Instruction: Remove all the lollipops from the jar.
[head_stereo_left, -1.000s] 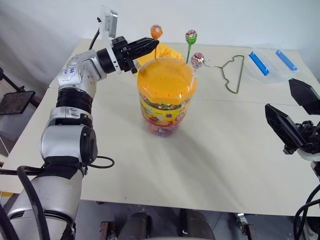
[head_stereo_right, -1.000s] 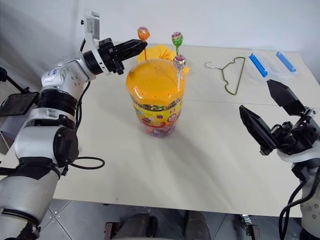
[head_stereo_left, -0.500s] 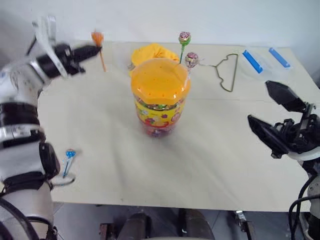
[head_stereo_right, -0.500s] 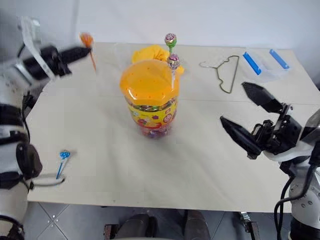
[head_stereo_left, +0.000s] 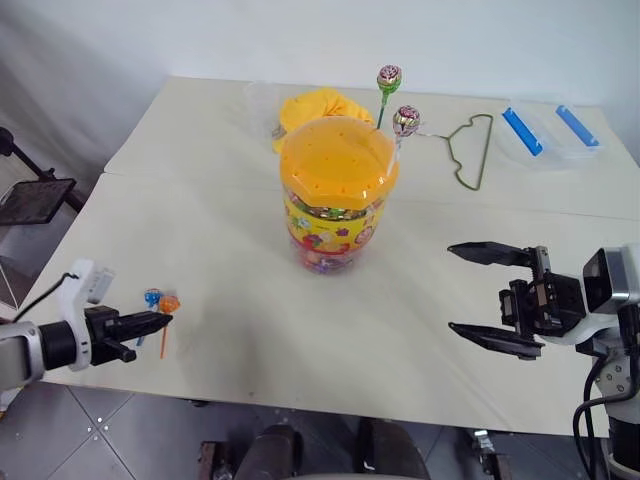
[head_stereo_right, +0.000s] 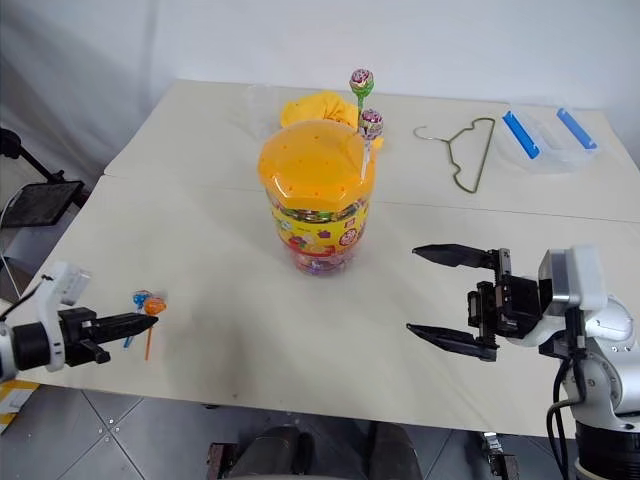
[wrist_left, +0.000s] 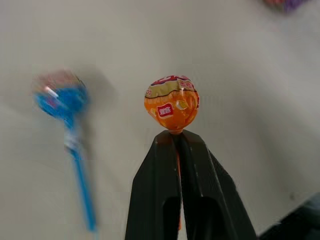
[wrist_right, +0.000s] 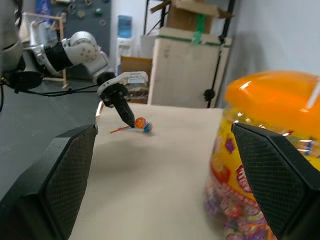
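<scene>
While the left end effector (head_stereo_left: 160, 320) grips the orange lollipop (head_stereo_left: 169, 303) at lower left, releasing carelessly could knock the blue lollipop (head_stereo_left: 152, 297) off the tabletop (head_stereo_left: 250, 330).

The table (head_stereo_left: 240, 250) has a smooth, matt, cream-coloured top. The jar (head_stereo_left: 335, 225) is clear glossy plastic with a shiny printed label, and its orange lid (head_stereo_left: 336, 158) is smooth plastic with a soft sheen. The lollipops (head_stereo_left: 391, 78) wear glossy, crinkled wrappers; the orange lollipop (wrist_left: 171, 103) shows bright glints on its foil-like skin. The yellow cloth (head_stereo_left: 310, 103) looks soft and matt. The hanger (head_stereo_left: 470, 150) is thin wire. The flat box (head_stereo_left: 545, 132) is clear plastic with blue clips. The gripper fingers (wrist_left: 167, 190) are matt black plastic; the right gripper's pads (wrist_right: 265, 170) have a rough, gridded texture.
</scene>
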